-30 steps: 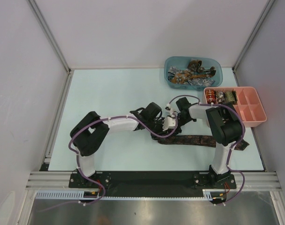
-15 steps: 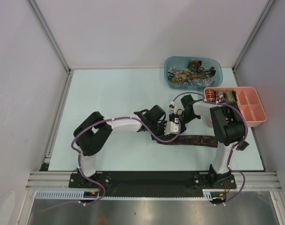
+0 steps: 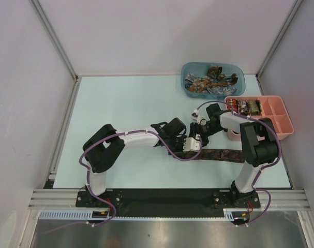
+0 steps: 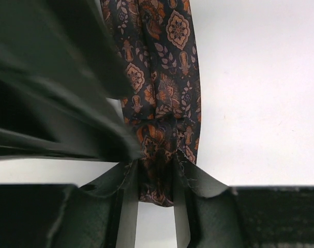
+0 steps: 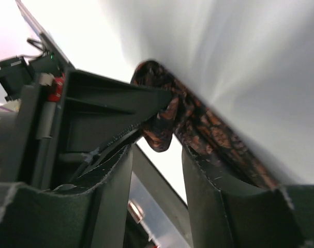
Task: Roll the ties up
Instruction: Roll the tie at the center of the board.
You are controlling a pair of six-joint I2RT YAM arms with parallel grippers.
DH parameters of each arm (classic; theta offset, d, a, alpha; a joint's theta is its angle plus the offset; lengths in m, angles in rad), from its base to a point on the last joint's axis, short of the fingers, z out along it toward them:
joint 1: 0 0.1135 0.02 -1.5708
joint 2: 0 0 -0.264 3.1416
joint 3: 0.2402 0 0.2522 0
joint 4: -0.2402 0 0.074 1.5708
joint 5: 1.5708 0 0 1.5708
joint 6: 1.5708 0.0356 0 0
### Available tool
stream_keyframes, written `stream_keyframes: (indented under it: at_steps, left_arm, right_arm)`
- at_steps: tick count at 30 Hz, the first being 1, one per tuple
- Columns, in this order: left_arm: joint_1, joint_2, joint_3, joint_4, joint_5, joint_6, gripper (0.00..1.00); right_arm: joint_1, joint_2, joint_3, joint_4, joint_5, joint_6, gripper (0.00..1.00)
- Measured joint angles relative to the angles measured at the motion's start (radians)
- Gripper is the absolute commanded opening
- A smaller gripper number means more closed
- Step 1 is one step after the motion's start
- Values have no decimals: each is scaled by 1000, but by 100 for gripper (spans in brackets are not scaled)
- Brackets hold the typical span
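A dark tie [image 3: 219, 155] with orange motifs lies flat along the front of the table, running right from the grippers. My left gripper [image 3: 192, 146] is at its left end. In the left wrist view the tie [image 4: 162, 77] bunches into the left gripper [image 4: 155, 178], whose jaws are shut on its end. My right gripper [image 3: 199, 132] hovers just behind that end. In the right wrist view its jaws [image 5: 158, 152] stand open, with the folded end of the tie [image 5: 198, 121] just beyond the fingertips and not clamped.
A blue tub [image 3: 238, 70] at the back right holds a loose heap of ties [image 3: 208, 81]. The pink compartment tray [image 3: 281, 121] sits by the right wall, with rolled ties [image 3: 242, 106] in its left compartments. The right arm's elbow [image 3: 260, 144] rises over the tie's right part.
My right gripper has opened, let go of the tie's end and drawn back to the right. My left gripper has closed on that end and shifted a little right.
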Motion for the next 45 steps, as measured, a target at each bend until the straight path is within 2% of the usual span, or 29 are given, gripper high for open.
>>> stream_keyframes:
  at_steps: [2,5,6,8,11,16,18,19,23,29,33,36,43,45]
  left_arm:
    - [-2,2,5,-6,-5,2,33]
    - [-4,3,6,-8,-6,8,35]
    - [-4,3,6,-8,-6,9,35]
    - [-4,3,6,-8,-6,10,37]
    - [-6,3,3,-4,-6,16,41]
    - [-11,3,-14,21,-12,18,66]
    - [-7,-10,-39,55,-8,8,82]
    - [-2,-20,-60,73,2,-1,85]
    - [18,-71,-145,137,32,-45,93]
    - [26,-73,-167,188,37,-98,96]
    - [25,-34,-126,191,63,-126,93]
    - [25,-1,-90,195,81,-141,84]
    - [25,34,-48,193,96,-133,43]
    - [23,34,-47,184,96,-123,36]
  right_arm:
    - [12,2,-20,0,-10,7,46]
    - [29,17,-36,4,-12,8,36]
    - [34,25,-39,8,-10,10,28]
    - [42,41,-42,19,-1,16,22]
    - [44,65,-42,38,7,32,0]
    - [44,66,-45,44,23,33,0]
    - [43,66,-48,44,34,32,0]
    - [42,66,-50,43,41,31,0]
    - [28,69,-53,42,56,25,0]
    - [8,100,-54,31,58,15,0]
    - [6,103,-55,26,55,9,0]
    - [6,103,-56,26,50,0,0]
    - [11,108,-56,26,33,-5,0]
    - [14,109,-55,23,27,-5,1]
